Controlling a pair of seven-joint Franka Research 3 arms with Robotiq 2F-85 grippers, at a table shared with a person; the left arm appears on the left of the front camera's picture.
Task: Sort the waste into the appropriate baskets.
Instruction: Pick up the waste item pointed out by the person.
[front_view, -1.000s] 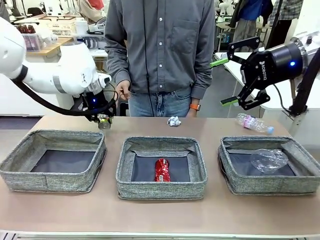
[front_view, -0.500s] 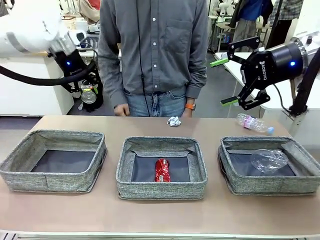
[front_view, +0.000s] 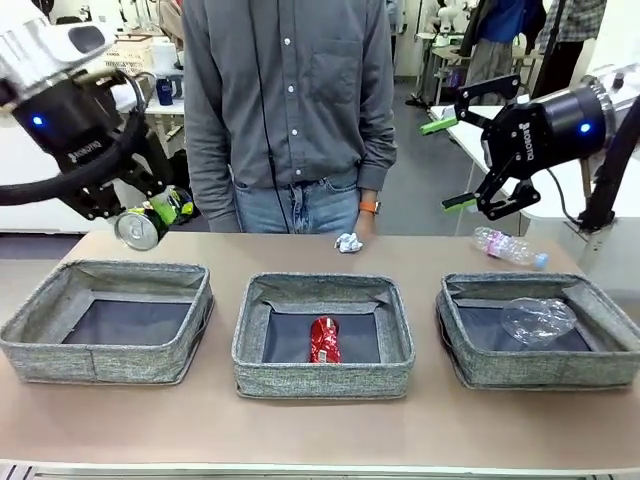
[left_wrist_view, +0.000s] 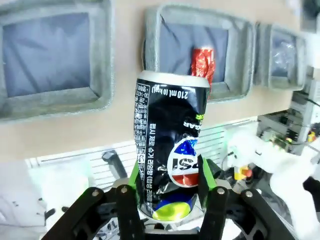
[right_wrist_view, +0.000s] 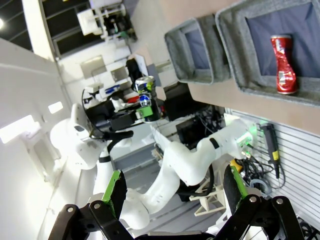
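My left gripper is shut on the dark multicoloured drink can, holding it tilted in the air over the far rim of the left basket. In the left wrist view the can stands between the green pads. A red can lies in the middle basket. A crushed clear bottle rests in the right basket. The paper ball and another clear bottle lie on the table's far side. My right gripper hangs open and high at the right, nothing in it.
A person in a grey shirt stands at the far edge, hands down by the hips. The three baskets sit in a row across the table, with bare tabletop in front of them. The right wrist view shows the red can.
My left gripper lifted the dark can off the table's far side and carried it leftward, and it now hangs tilted by the left basket. The person shifted left. The right arm stayed still.
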